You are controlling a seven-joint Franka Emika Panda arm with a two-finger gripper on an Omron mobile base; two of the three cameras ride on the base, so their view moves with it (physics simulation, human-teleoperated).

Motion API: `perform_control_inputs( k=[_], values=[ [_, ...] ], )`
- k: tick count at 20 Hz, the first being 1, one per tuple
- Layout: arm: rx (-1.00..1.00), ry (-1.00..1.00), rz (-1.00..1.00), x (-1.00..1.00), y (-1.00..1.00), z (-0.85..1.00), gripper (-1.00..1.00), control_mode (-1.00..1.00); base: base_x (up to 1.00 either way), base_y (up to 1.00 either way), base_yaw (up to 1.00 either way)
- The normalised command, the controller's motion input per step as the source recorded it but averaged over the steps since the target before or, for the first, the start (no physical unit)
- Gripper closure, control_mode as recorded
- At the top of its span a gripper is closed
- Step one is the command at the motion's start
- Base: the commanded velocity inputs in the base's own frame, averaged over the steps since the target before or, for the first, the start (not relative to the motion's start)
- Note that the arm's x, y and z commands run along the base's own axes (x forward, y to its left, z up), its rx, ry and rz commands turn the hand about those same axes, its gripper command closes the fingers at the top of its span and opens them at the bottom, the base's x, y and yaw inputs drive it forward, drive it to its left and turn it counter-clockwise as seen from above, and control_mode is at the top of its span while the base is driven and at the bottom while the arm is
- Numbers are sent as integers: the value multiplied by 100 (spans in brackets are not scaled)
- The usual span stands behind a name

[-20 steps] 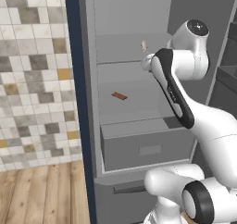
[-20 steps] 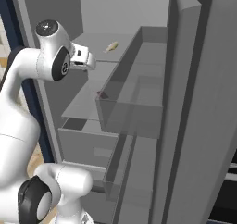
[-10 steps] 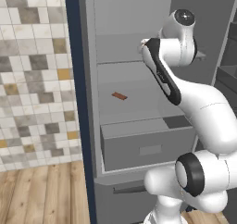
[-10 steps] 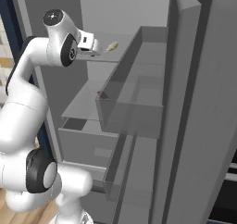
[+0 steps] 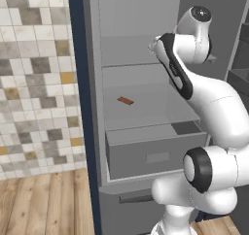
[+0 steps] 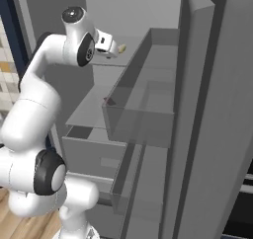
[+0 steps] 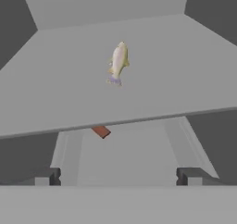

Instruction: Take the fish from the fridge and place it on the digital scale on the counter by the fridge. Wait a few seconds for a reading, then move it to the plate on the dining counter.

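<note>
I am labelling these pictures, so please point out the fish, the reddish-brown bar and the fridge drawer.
fish [image 7: 118, 61]: hand view, middle of its body.
reddish-brown bar [image 5: 125, 101]: left base view, centre of its top face.
fridge drawer [image 5: 155, 157]: left base view, its front panel.

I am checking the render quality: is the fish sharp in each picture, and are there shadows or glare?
Hand view: the fish on the fridge shelf is soft-edged and casts no clear shadow. Right base view: the fish is a tiny pale spot past the pincer. Left base view: flat, even light with no glare.
</note>
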Motion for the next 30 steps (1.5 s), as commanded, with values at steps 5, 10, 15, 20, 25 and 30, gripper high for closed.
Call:
perform_control_inputs(
  k=[5,10,15,20,25,30],
  values=[
    [0,7,0,56,0,-22,-100,-100,0,0,0],
    [0,3,0,76,-1,-2,-100,-100,0,0,0],
    [0,5,0,82,-4,-3,-100,-100,0,0,0],
    [0,4,0,77,-6,-3,-100,-100,0,0,0],
    [0,12,0,58,-4,-1,-100,-100,0,0,0],
    [0,12,0,20,-9,-18,-100,-100,0,0,0]
  ],
)
